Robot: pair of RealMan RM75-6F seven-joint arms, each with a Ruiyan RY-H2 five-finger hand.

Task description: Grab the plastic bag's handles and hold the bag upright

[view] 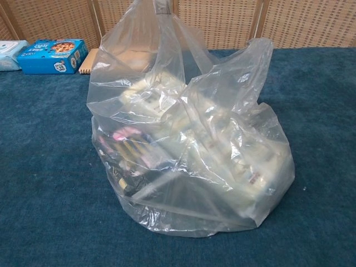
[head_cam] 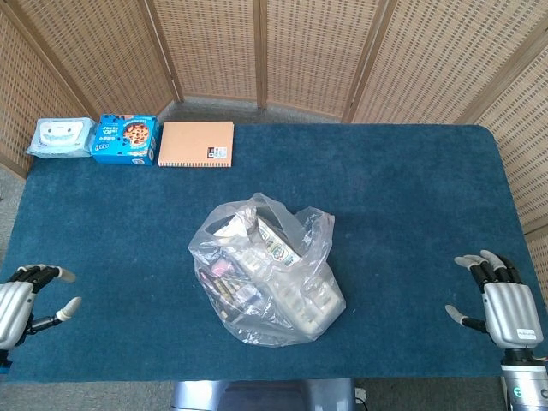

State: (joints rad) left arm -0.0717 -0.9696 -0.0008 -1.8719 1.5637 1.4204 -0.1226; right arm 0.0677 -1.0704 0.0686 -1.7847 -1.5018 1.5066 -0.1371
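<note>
Clear, glossy, crinkled plastic bag (head_cam: 265, 274); matt blue cloth tabletop (head_cam: 402, 197); woven wicker screen (head_cam: 325, 51).

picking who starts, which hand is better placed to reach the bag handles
Neither clearly: left hand and right hand both sit open at the near corners, apart from the bag. Its handles stand near the middle.

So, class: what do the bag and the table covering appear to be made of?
Plastic bag: thin clear plastic film, glossy; it crinkles, glints, and shows its contents. Table covering: likely dark blue carpet-like fabric, matte; the chest view shows a fuzzy nap.
</note>
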